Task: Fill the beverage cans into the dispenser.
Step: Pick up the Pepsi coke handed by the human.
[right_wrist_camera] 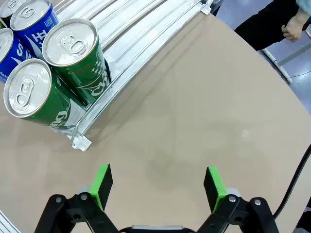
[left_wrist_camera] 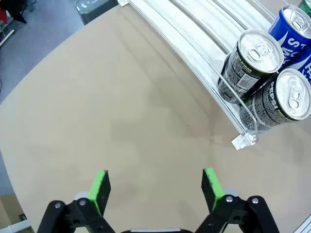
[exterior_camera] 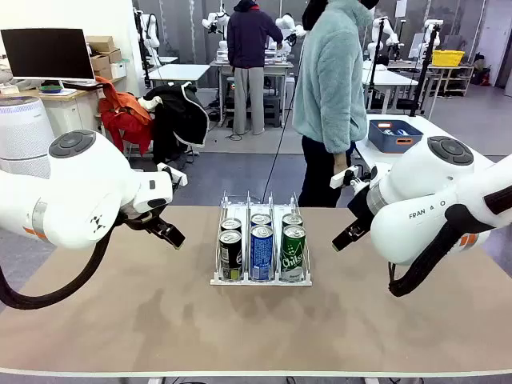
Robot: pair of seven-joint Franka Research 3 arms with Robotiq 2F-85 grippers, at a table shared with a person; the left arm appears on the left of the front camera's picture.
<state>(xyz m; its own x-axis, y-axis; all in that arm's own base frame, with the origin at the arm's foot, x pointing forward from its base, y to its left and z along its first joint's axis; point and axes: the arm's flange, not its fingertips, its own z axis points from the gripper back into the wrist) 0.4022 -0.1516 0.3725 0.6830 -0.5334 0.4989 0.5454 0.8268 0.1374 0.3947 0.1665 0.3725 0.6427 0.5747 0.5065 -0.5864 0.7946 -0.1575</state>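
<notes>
The clear-plastic-and-wire three-lane dispenser (exterior_camera: 260, 281) stands at the middle of the tan counter (exterior_camera: 120, 320) holding paired slim aluminium cans, black-and-green cans (exterior_camera: 230, 254) left, blue cans (exterior_camera: 262, 252) middle, green cans (exterior_camera: 293, 253) right, each far can mostly hidden behind its near one, while the left fingers (left_wrist_camera: 100, 187) and right fingers (right_wrist_camera: 103, 182) hover on either side, spread wide and empty.

From the front, the back cans (exterior_camera: 261, 218) hide behind the front cans (exterior_camera: 262, 252); I see just their tops. By my left wrist, a blue can (left_wrist_camera: 294, 29) is cut off by the picture's edge, and the dispenser (left_wrist_camera: 204, 29) runs off the top. By my right wrist, two blue cans (right_wrist_camera: 31, 22) are cut off too. A person's hand (right_wrist_camera: 294, 28) is in the corner, the rest of them cut off. The small print on the black-and-green cans (left_wrist_camera: 243, 73) is too tiny to read.
</notes>
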